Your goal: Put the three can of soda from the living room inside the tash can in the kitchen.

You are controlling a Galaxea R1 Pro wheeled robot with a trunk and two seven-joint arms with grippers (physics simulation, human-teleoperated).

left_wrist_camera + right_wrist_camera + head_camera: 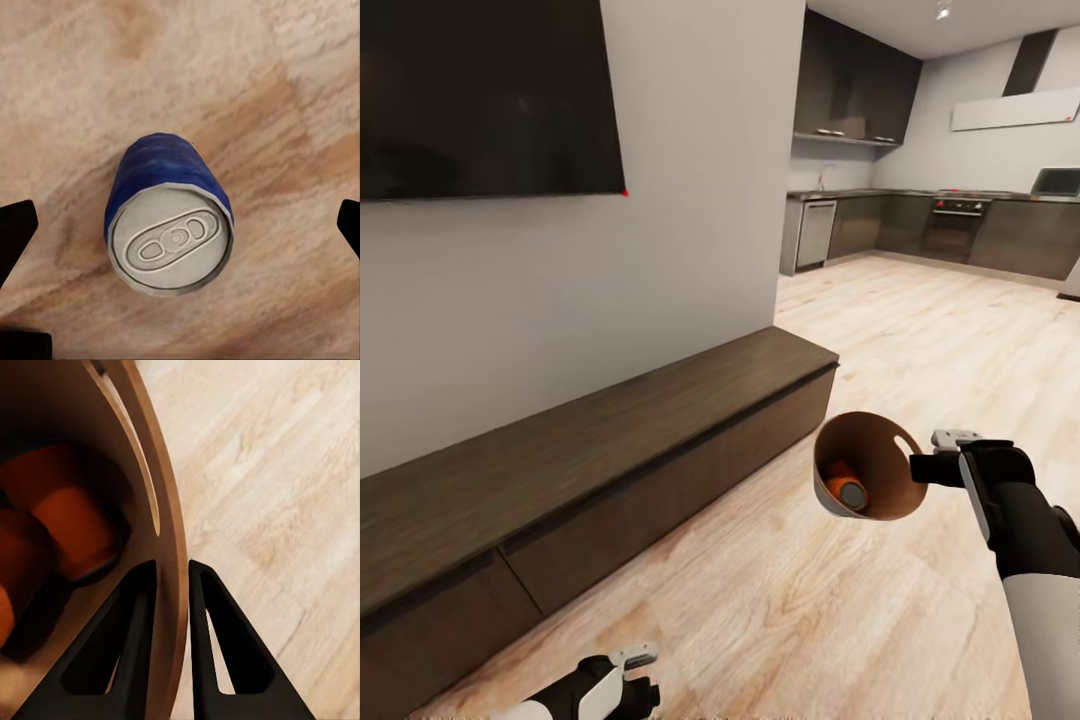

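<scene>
My right gripper (932, 462) is clamped on the rim of the trash can (860, 462). One finger (120, 652) sits inside the wall and the other outside it, just below the handle cut-out (906, 443). I hold the can off the wood floor (810, 600), tilted so its tan-brown interior faces the head camera.

Two orange soda cans (67, 532) lie inside the trash can. In the head view, one orange can (847, 486) shows with its grey top toward the opening.

My left gripper (635, 672) is at the lower edge of the head view, above the floor, near the front of the long low dark-wood cabinet (590, 480). Its jaws are spread wide. In the left wrist view, the two black fingertips (15, 229) stand well apart on either side of the blue soda can (169, 217) and do not touch it. That can stands upright on the floor, grey top toward the camera.

A large black TV (485, 95) hangs on the wall above the cabinet. The kitchen (920, 215), with dark grey cabinets and a built-in oven (955, 225), lies beyond the floor, well apart from me.
</scene>
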